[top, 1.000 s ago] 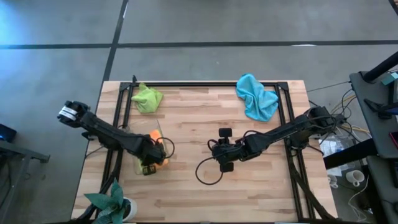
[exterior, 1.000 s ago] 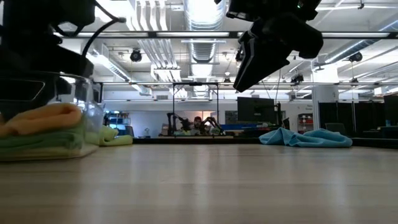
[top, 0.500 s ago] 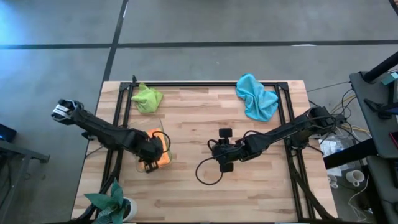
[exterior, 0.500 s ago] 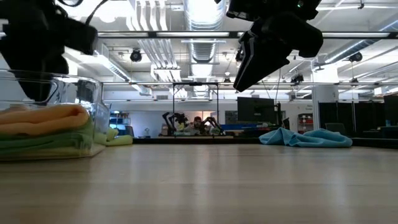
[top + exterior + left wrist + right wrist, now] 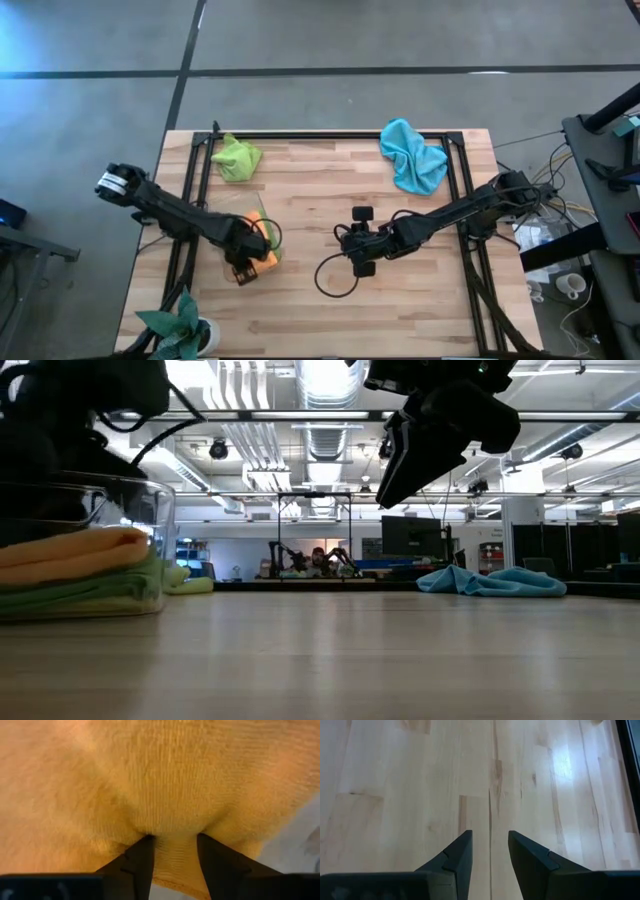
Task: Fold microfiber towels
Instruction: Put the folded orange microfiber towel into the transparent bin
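A clear container point(image 5: 150, 540) near the table's left edge holds a stack of folded towels, with an orange towel point(image 5: 70, 550) on top of a green one point(image 5: 80, 585). My left gripper point(image 5: 243, 268) points down into it, fingers apart on the orange towel point(image 5: 165, 780). My right gripper point(image 5: 357, 240) hangs open above the bare wood at the table's middle, empty point(image 5: 490, 837). A lime green towel point(image 5: 236, 158) lies crumpled at the far left. A light blue towel point(image 5: 412, 155) lies crumpled at the far right. My left gripper comes from above, pointing down, with both fingertips point(image 5: 142, 850) set into the orange towel's top face. The cloth is dented in around the tips, and a narrow strip of it point(image 5: 175, 855) shows between the fingers. The towel lies on the stack in the container.
A potted plant point(image 5: 180, 325) stands at the near left corner. A black cable loop point(image 5: 335, 275) hangs from my right gripper. A black frame point(image 5: 330, 135) runs along the far edge and both sides. Bare wood stretches across the near half.
My left gripper has swung a little toward the table's near edge over the stack, rolling its wrist as it went. The orange towel, bunched at the container's left before, now lies spread wider and flatter across it.
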